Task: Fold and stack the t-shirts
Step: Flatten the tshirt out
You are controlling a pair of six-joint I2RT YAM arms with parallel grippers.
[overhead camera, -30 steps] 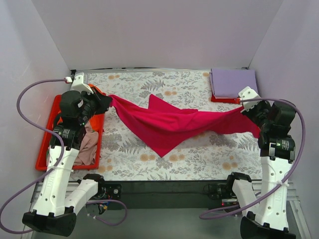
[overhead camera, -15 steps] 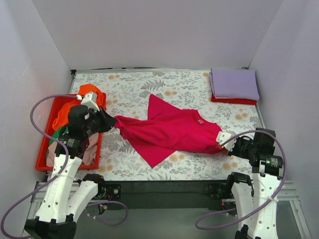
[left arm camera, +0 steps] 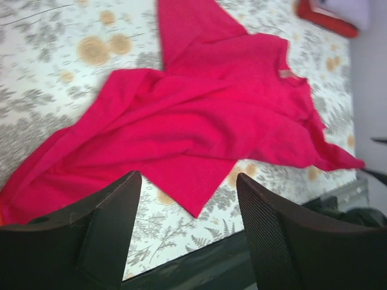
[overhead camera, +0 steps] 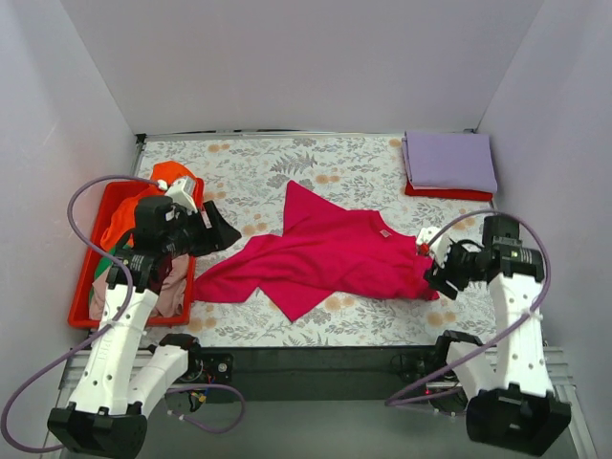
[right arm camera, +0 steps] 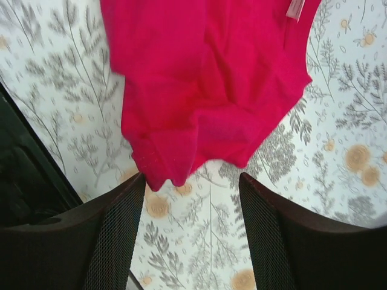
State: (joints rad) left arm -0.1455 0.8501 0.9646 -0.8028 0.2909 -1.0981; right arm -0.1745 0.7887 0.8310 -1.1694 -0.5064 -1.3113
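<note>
1. The red shirt [overhead camera: 330,258] lay rumpled on the desk [overhead camera: 287,163] between the tools
2. Left tool [overhead camera: 222,233] and right tool [overhead camera: 435,277] were spread, empty
3. Folding it unflattened risked trapped creases and a lopsided stack

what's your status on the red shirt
Left gripper, right gripper open, empty. Crimson t-shirt rumpled on table, unfolded. Folded lavender t-shirt far right corner, not in the way.

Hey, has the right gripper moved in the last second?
Yes. The right gripper has drawn back toward the near edge, away from the lavender stack.
</note>
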